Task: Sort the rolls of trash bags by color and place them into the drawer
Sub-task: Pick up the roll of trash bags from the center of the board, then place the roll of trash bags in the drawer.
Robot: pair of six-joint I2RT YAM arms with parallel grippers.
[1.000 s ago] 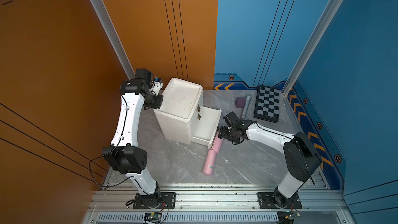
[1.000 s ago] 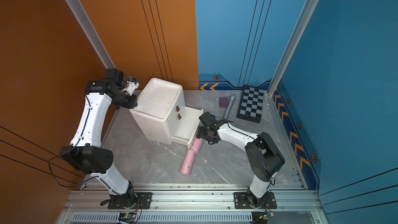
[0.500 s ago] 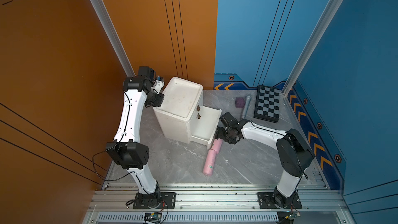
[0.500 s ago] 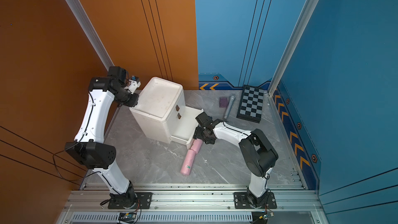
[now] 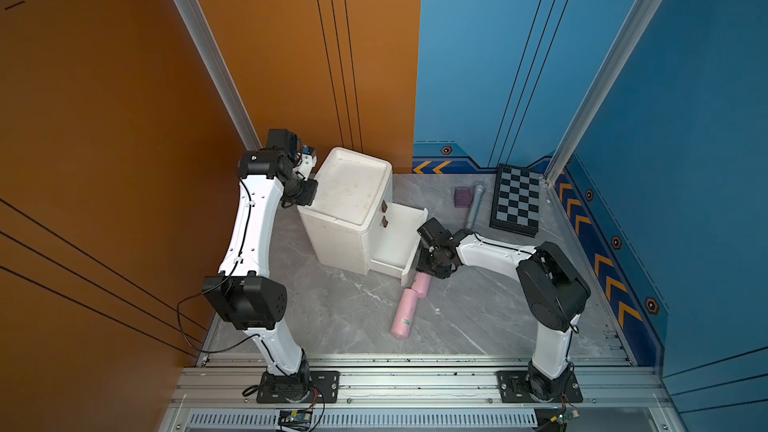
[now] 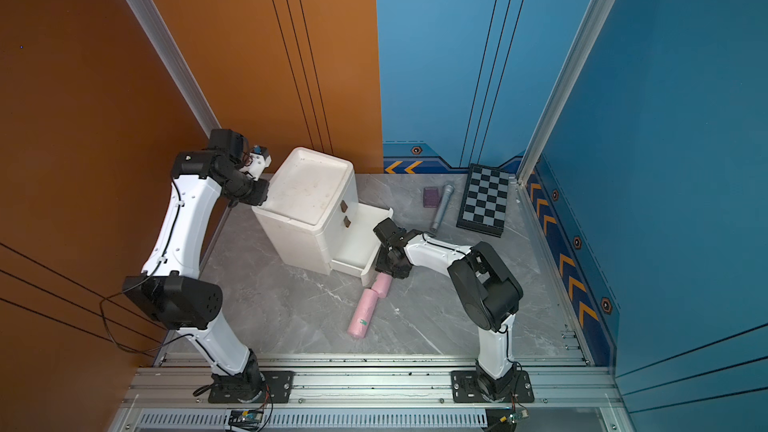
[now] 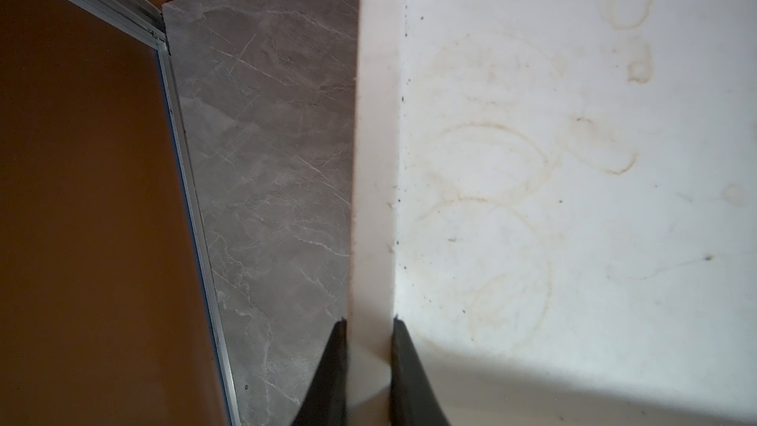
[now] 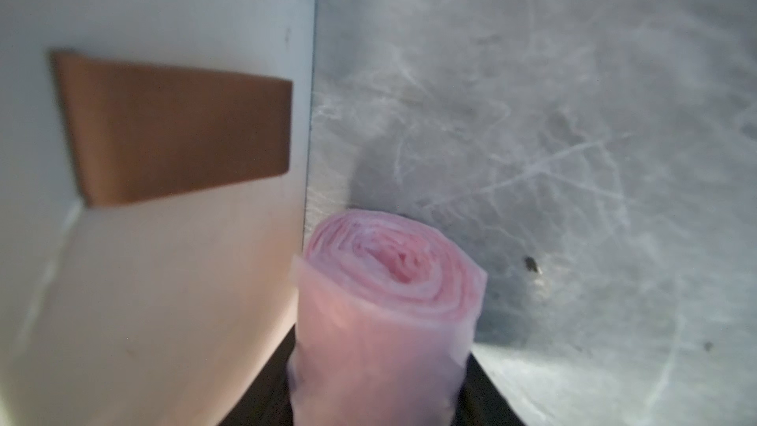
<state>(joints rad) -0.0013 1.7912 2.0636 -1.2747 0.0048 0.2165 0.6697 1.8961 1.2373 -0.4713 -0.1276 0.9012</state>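
Grey marble-look bench (image 5: 340, 309), orange wall (image 5: 124, 118) along its left edge and the left part of the far edge, blue wall (image 5: 498, 56) along the rest of the far edge and the right edge. I noted a chequered board (image 5: 517, 201) in the far right corner, with a grey stick (image 5: 473, 205) and a purple cube (image 5: 463, 197) just beside it.

The drawer (image 5: 336, 238) (image 6: 291, 238), white and boxy, stood near the far left corner with its bottom tray (image 5: 399, 234) pulled out; its recessed top showed faint ring stains. The left gripper (image 7: 368, 362) (image 5: 305, 197) had its fingers (image 7: 332, 362) clamped on the top's rim.

The pink roll (image 8: 389, 301) (image 5: 423, 284), soft and coiled at its end, lay mid-bench at the tray's front corner, just beside a brown pull tab (image 8: 176, 129). The right gripper (image 5: 428, 268) had its fingers closed against the roll's sides. A second pink roll (image 5: 403, 313) (image 6: 363, 313), bearing a small label, lay touching it, nearer the bench's near edge.
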